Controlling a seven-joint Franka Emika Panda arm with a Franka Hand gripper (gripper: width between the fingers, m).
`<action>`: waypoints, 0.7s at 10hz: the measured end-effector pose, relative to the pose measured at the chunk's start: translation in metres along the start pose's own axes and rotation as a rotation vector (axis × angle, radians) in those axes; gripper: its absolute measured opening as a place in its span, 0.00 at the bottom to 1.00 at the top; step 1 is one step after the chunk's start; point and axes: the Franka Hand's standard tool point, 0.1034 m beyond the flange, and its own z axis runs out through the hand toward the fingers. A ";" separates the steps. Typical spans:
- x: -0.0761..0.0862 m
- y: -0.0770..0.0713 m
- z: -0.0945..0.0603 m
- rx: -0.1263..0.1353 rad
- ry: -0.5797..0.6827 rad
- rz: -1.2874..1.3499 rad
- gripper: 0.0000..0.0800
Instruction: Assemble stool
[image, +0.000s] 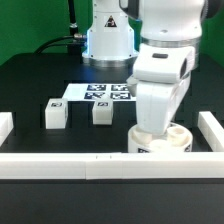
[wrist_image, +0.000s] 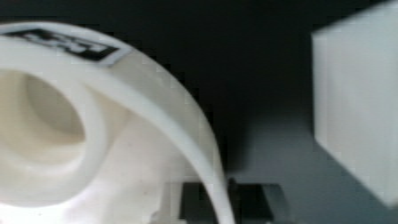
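The round white stool seat (image: 170, 139) lies at the front of the table on the exterior view's right, with the arm directly over it. In the wrist view the seat (wrist_image: 125, 110) fills the left half of the picture, and a tag (wrist_image: 63, 42) shows on its edge. My gripper (wrist_image: 226, 200) straddles the seat's thin rim, with a dark finger (wrist_image: 262, 200) close on each side of it. In the exterior view my gripper (image: 160, 130) is down at the seat. Two white legs (image: 55, 115) (image: 101, 112) stand on the table to the exterior view's left. The third leg is not clearly in view.
The marker board (image: 100, 93) lies behind the legs. White border rails run along the front (image: 100, 162), the exterior view's left (image: 5, 128) and its right (image: 212, 128). A white block (wrist_image: 356, 90) sits close beside the seat in the wrist view.
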 end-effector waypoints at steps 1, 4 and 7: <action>0.006 -0.002 0.001 0.001 0.001 -0.009 0.04; 0.015 -0.003 0.001 -0.004 0.008 -0.010 0.04; 0.015 -0.003 0.001 -0.004 0.008 -0.003 0.04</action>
